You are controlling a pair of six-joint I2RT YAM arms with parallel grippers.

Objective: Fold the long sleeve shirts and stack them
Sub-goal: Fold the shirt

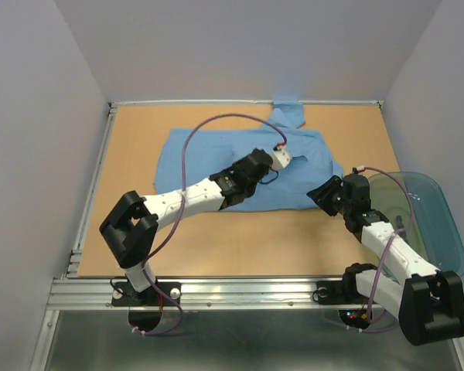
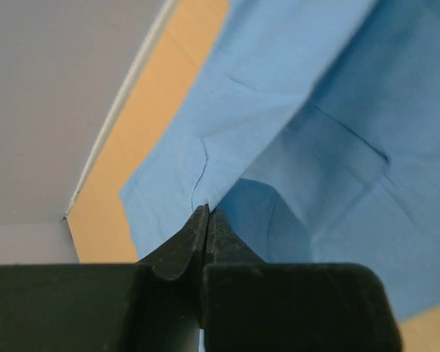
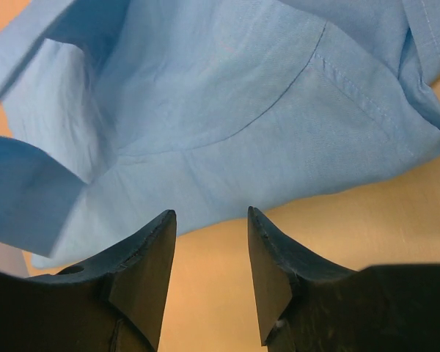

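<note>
Light blue shirt (image 1: 209, 154) lies spread on the wooden table (image 1: 216, 239), twd the far side, roughly centre, w/ a sleeve reaching the far edge. Cloth is rumpled, one layer folded over another near the right side. Left gripper (image 2: 206, 214) is out over the middle of the shirt, jaws pressed together w/ no gap. A ridge of blue cloth runs up from the tips, so it looks pinched on a fold of the shirt, cloth lifted & tented around it. Left wrist view shows bare table and the left wall beyond the shirt's edge. Right gripper (image 3: 211, 214) sits by the shirt's near right corner, jaws partly open w/ nothing between them, only bare tabletop under the gap. The shirt's seamed edge is just beyond the fingertips, not touching as far as I can tell. Teal see-through tub (image 1: 433, 209) is at the table's right edge, beside the right arm, apart from the shirt
</note>
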